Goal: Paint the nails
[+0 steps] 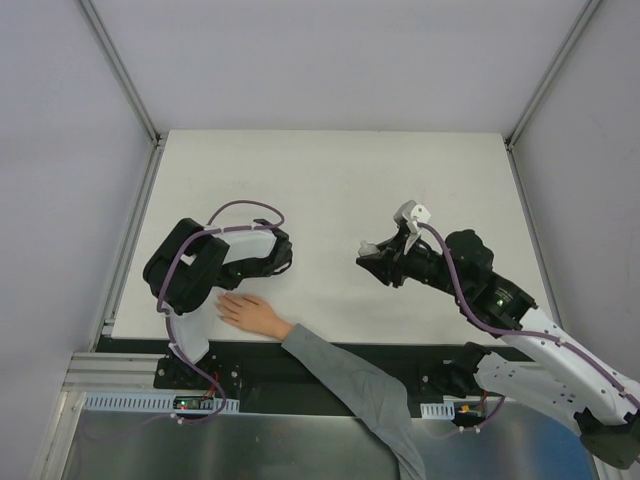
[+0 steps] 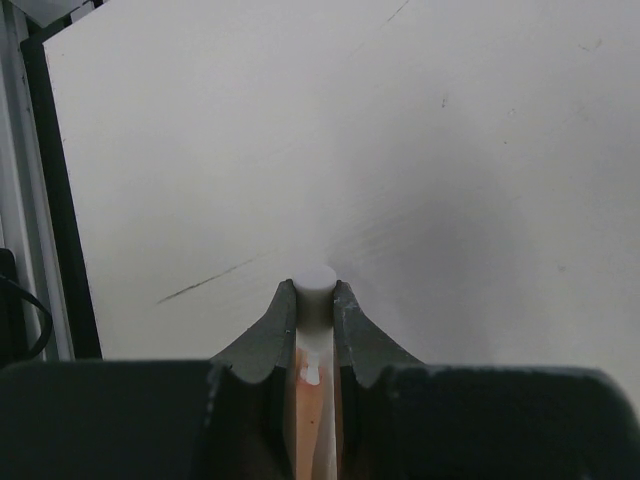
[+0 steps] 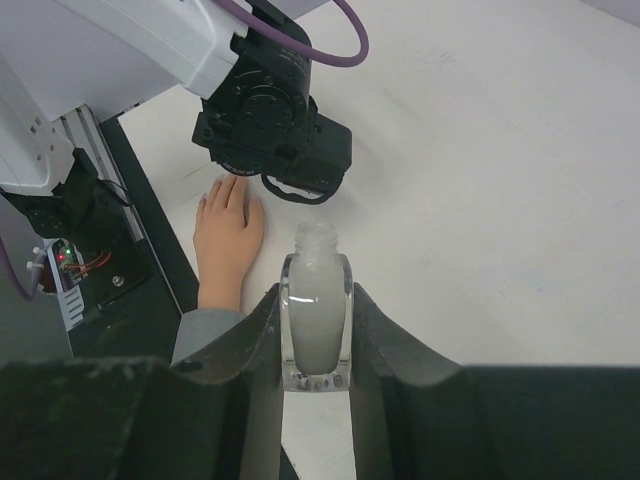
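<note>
A pale hand [image 1: 252,314] with a grey sleeve [image 1: 350,385] lies flat at the table's near edge. My left gripper [image 2: 318,292] is shut on a white brush cap [image 2: 318,276]. Pinkish skin [image 2: 308,410] shows between its fingers below the cap. In the top view the left gripper [image 1: 248,274] hangs over the hand's fingertips. The nails are too small to make out and the fingertips are hidden under the left gripper [image 3: 275,140] in the right wrist view. My right gripper [image 3: 317,295] is shut on an open bottle [image 3: 317,255] of whitish polish, held off to the hand's right [image 1: 370,250].
The white table [image 1: 330,180] has a metal frame along its left edge [image 1: 130,240] and a black strip at the near edge. The left arm's base and cables [image 3: 70,260] stand beside the hand's wrist.
</note>
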`<state>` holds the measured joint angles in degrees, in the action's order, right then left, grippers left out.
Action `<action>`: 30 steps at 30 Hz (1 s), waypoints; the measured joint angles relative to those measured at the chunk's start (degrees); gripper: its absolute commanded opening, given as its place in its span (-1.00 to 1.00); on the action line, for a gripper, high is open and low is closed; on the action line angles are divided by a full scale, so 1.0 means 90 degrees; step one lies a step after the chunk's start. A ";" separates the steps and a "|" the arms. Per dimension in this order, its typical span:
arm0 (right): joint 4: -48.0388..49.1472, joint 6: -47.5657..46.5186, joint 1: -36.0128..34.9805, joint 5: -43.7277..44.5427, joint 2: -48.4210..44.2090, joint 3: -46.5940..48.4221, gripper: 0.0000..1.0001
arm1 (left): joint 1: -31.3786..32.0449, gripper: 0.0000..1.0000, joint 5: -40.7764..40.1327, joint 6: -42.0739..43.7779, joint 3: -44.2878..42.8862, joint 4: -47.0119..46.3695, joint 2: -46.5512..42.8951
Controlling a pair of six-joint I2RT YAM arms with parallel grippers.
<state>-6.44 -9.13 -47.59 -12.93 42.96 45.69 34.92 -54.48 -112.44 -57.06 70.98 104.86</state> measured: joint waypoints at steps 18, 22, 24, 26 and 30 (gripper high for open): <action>-0.0500 -0.0153 -0.0104 0.0019 -0.0180 0.0236 -0.99 | -0.0015 -1.00 -0.0097 0.0117 -0.0034 0.0163 -0.1214; -0.0491 -0.0165 -0.0102 -0.0029 -0.0160 0.0236 -0.99 | 0.0005 -1.00 -0.0090 0.1132 -0.0464 -0.0233 -0.2446; -0.0427 -0.0175 -0.0102 -0.0177 -0.0112 0.0236 -1.00 | 0.0041 -1.00 0.0109 0.2089 -0.0488 -0.0928 -0.3371; -0.0304 -0.0160 -0.0092 -0.0442 0.0029 0.0236 -1.00 | 0.0066 -1.00 0.0585 0.3245 -0.0350 -0.1914 -0.4364; 0.0034 0.0012 -0.0061 -0.1319 0.0702 0.0340 -0.99 | 0.0080 -1.00 0.2368 0.5833 0.0423 -0.4456 -0.6394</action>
<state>-6.13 -9.02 -48.14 -24.80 49.28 48.75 35.64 -33.17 -59.94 -53.25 30.87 47.31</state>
